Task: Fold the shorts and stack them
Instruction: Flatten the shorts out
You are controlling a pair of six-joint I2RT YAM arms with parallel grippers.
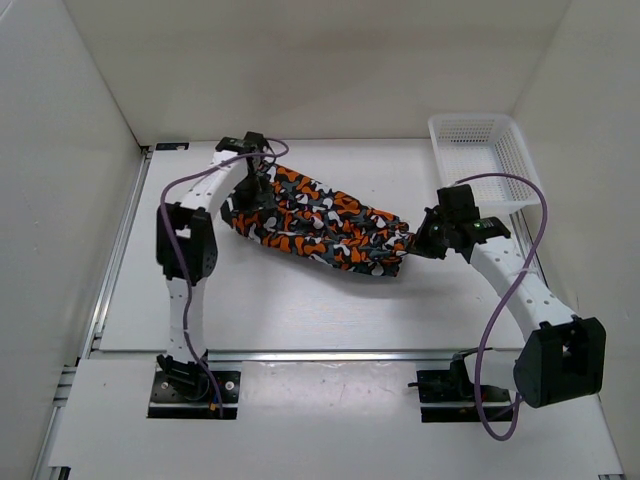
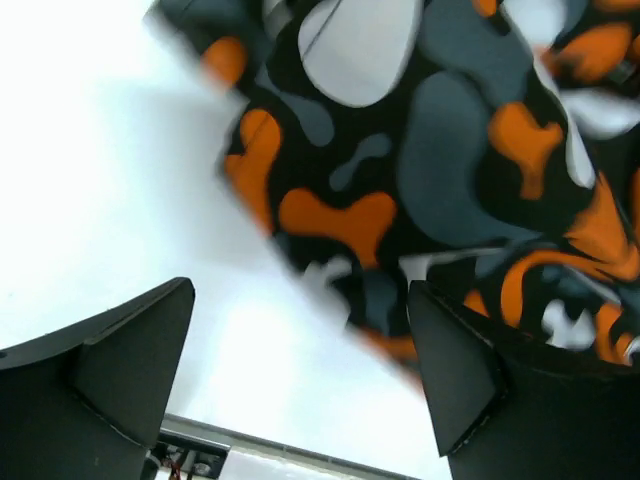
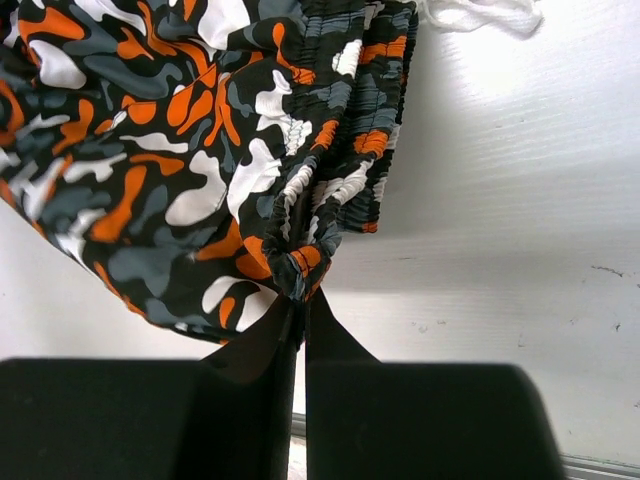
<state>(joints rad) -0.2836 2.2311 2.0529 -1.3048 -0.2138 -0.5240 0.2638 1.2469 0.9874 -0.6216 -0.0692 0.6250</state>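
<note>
Stretching away from the white basket, the shorts form a bunched band over the table. One end is near the basket's near left corner and the other is well apart from it, further to the left.

Right gripper: positioned at the end of the shorts nearer the basket, just off the basket's near left corner. The right wrist view shows this gripper with its fingers pressed together on a small gathered knot of the elastic waistband. The rest of the shorts spreads away beyond the fingertips. A white drawstring lies on the table surface at the far edge of that view, beside the waistband.

Left gripper: positioned at the end of the shorts farthest from the basket, fingers pointing down into the fabric. The left wrist view shows this gripper with its fingers spread wide. The printed fabric hangs between and beyond them and overlaps the finger on the right of that view. Its edge is blurred, and I cannot tell whether it touches either finger.

The basket holds nothing visible. No part of the shorts touches it.
</note>
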